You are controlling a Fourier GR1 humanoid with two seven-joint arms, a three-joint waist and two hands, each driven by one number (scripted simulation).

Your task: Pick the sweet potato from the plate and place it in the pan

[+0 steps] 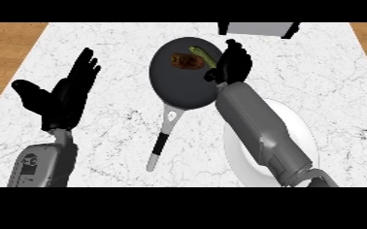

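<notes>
A brown sweet potato [186,60] lies inside the dark pan [179,85], near the pan's far side, with a thin green stalk [203,56] beside it. My right hand [232,64] hovers over the pan's right rim, just right of the sweet potato, its fingers relaxed and holding nothing. The white plate [294,126] sits to the lower right, largely covered by my right forearm. My left hand [61,94] rests open at the left with its fingers up. The pan's handle [162,138] points toward me.
A grey box-like object [259,28] stands at the counter's far edge, just behind my right hand. Wooden surface [18,41] shows beyond the marble counter's left and right sides.
</notes>
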